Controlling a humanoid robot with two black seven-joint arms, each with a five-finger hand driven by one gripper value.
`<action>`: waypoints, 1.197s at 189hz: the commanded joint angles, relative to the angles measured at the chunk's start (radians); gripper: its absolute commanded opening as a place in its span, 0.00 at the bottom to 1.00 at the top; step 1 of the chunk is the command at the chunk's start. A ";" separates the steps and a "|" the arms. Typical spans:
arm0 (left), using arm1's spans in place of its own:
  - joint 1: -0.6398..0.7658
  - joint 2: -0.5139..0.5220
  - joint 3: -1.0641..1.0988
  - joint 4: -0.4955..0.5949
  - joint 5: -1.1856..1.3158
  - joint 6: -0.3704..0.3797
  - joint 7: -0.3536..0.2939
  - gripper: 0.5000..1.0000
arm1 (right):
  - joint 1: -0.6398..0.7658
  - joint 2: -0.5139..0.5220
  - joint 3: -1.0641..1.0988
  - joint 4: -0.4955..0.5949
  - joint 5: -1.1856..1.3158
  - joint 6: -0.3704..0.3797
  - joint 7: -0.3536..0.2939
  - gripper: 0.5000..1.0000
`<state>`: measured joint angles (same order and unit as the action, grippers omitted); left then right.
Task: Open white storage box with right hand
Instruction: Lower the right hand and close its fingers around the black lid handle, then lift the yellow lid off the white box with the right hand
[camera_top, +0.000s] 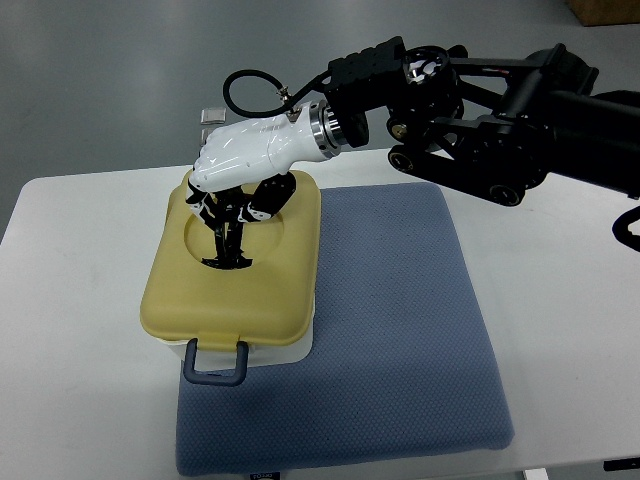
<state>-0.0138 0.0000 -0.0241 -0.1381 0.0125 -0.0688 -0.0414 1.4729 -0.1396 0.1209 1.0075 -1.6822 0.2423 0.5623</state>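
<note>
Left of centre in frame: white storage box (262, 352) on blue mat (400, 330), yellowish lid (200, 295) seemingly seated, grey latch (214, 364) at lower edge. Above lid's upper part — right hand (240, 160), fingers (232, 238) curled down, clamped on lid. Opening apparently not yet begun — latch and lid remaining.

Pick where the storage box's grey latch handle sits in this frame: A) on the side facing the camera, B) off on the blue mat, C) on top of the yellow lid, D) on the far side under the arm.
A: the grey latch handle hangs off the storage box at its near edge.
</note>
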 joint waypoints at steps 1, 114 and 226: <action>0.000 0.000 0.000 0.000 0.000 0.000 0.000 1.00 | 0.010 -0.025 0.022 -0.004 0.010 0.000 -0.002 0.00; 0.000 0.000 0.000 0.000 0.000 0.000 0.000 1.00 | 0.006 -0.163 0.052 -0.104 0.056 0.003 0.002 0.00; 0.000 0.000 0.000 0.000 0.000 0.000 0.000 1.00 | -0.075 -0.308 0.051 -0.159 0.124 -0.018 0.010 0.00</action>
<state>-0.0138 0.0000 -0.0246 -0.1380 0.0127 -0.0693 -0.0414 1.4200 -0.4218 0.1733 0.8497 -1.5576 0.2251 0.5692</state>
